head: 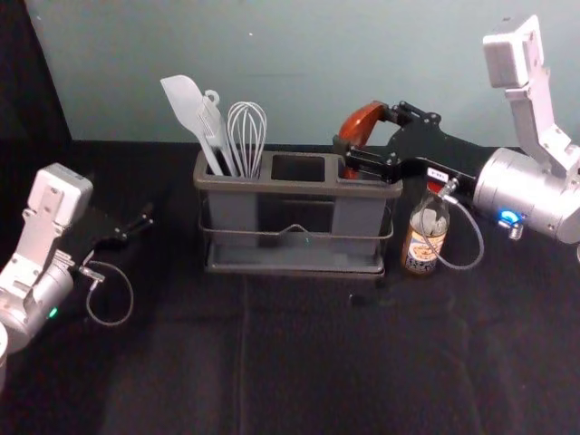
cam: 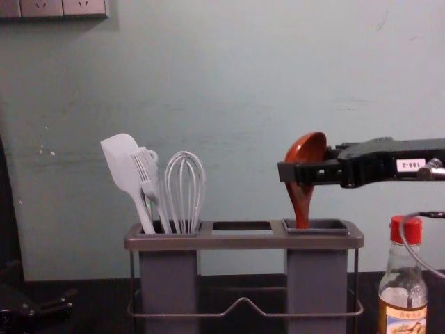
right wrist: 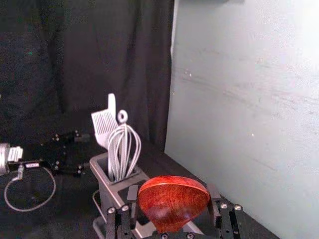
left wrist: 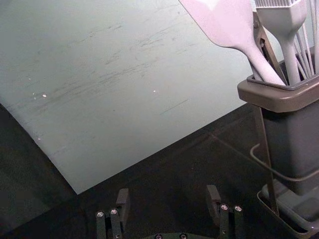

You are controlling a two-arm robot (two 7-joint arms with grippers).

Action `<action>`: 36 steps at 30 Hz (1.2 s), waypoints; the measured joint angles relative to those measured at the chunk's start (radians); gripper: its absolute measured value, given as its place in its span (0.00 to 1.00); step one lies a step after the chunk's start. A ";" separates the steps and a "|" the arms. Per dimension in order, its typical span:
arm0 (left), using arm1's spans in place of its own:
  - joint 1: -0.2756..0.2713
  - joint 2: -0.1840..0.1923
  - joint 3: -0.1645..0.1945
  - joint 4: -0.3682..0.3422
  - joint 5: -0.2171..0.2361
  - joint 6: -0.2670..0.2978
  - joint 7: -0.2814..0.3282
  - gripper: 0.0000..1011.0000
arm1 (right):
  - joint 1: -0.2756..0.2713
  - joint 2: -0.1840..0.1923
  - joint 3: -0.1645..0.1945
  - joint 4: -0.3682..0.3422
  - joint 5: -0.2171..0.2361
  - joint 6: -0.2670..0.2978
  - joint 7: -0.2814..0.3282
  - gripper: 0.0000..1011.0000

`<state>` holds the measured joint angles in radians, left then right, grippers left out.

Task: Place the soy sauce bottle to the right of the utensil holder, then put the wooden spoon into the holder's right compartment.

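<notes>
My right gripper [head: 364, 127] is shut on the bowl of the red-brown wooden spoon [head: 362, 120] above the holder's right end. In the chest view the spoon [cam: 302, 195] stands nearly upright, its handle's lower end inside the right compartment [cam: 318, 233] of the utensil holder [cam: 243, 241]. The right wrist view has the bowl [right wrist: 173, 201] between the pads of the right gripper [right wrist: 173, 199]. The soy sauce bottle [head: 426, 234], red-capped, stands upright right of the holder, beneath the right arm. Away to the holder's left, my left gripper [head: 136, 225] is open; its wrist view shows the gripper [left wrist: 168, 200] holding nothing.
A pale spatula [cam: 124, 167], a brush [cam: 147, 177] and a whisk [cam: 184, 191] stand in the holder's left compartment. A cable loops from the right arm beside the bottle. The wall [head: 299, 72] rises behind the black-covered table [head: 299, 362].
</notes>
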<state>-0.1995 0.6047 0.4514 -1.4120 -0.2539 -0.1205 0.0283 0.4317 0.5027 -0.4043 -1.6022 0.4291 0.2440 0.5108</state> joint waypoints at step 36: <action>0.000 0.000 0.000 0.000 0.000 0.000 0.000 0.99 | -0.014 0.035 -0.043 -0.004 -0.009 -0.013 -0.041 0.83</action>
<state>-0.1995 0.6047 0.4514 -1.4120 -0.2539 -0.1205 0.0283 0.4176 0.5374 -0.4477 -1.6060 0.4197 0.2308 0.4695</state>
